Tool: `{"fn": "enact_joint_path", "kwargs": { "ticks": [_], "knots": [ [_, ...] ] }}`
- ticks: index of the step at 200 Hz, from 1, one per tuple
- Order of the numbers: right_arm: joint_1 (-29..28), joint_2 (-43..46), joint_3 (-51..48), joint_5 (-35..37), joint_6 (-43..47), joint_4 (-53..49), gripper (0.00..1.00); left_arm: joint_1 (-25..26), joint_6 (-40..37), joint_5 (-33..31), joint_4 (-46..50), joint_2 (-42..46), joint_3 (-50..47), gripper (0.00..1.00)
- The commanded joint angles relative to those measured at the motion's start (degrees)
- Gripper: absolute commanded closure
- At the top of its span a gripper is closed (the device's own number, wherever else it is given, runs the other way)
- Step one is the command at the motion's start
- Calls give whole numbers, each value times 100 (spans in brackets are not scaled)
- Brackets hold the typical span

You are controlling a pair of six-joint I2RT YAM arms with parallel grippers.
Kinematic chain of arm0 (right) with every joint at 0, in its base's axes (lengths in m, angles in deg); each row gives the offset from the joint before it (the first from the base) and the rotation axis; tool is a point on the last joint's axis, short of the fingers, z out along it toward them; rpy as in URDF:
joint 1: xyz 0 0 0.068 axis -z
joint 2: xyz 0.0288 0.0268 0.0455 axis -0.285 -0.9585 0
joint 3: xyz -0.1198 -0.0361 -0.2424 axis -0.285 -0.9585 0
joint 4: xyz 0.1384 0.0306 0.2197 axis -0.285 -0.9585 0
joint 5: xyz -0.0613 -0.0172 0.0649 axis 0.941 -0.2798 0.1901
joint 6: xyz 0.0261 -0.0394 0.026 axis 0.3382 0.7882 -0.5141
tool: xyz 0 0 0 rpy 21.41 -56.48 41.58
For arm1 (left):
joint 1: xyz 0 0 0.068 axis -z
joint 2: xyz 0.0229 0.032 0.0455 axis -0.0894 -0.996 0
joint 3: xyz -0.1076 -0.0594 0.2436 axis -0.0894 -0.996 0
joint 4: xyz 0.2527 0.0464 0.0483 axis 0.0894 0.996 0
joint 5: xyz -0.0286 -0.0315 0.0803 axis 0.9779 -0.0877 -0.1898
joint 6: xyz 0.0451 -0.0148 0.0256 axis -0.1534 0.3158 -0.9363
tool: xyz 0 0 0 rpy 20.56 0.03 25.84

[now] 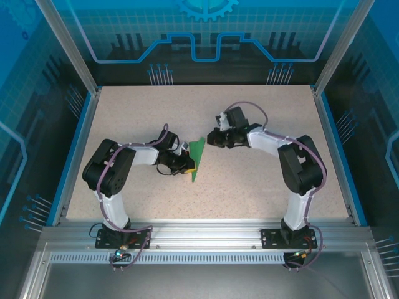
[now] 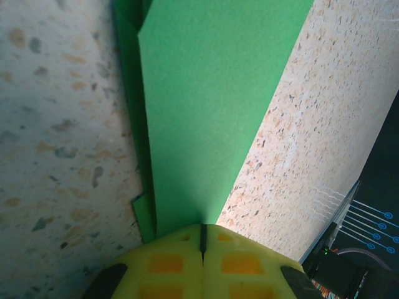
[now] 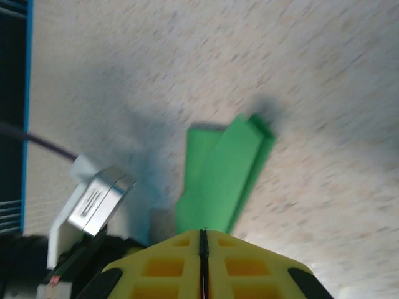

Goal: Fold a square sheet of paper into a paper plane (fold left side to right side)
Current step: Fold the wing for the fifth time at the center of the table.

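Observation:
The square sheet of paper [image 1: 198,159] is folded into a narrow green strip with a pointed near end, lying mid-table between the arms. My left gripper [image 1: 187,165] is shut at the strip's left edge. In the left wrist view the upper green flap [image 2: 206,112] runs straight out of the closed seam of the left gripper [image 2: 202,242], with a lower layer showing at its left. My right gripper [image 1: 210,139] is shut in the air near the strip's far end. In the blurred right wrist view the paper [image 3: 221,174] runs under the right gripper [image 3: 202,240]; it is not pinched there.
The speckled table [image 1: 262,187] has a blue rim on both sides and an aluminium rail along the near edge. Glass walls stand at the back and sides. The left arm's silver camera housing [image 3: 93,199] sits close beside the paper in the right wrist view.

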Motion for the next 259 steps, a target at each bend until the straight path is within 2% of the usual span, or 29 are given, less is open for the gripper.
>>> {"fn": "enact_joint_path", "kwargs": {
  "ticks": [1,69,166,223,259],
  "knots": [
    [-296,-149,-210,-242,-479,502,91,16,-47,-312,659,-273,-150,100],
    [-654,-701,107,-165,-598,315,91,17,-48,-312,666,-277,-148,100],
    [-711,-1120,340,236,-363,-437,91,17,-55,-319,694,-306,-135,100],
    [-418,-1186,539,507,-25,-633,91,17,-66,-320,745,-349,-108,100],
    [-77,-1428,1074,509,203,-881,91,14,-57,-311,758,-383,-91,100]
  ]
}}
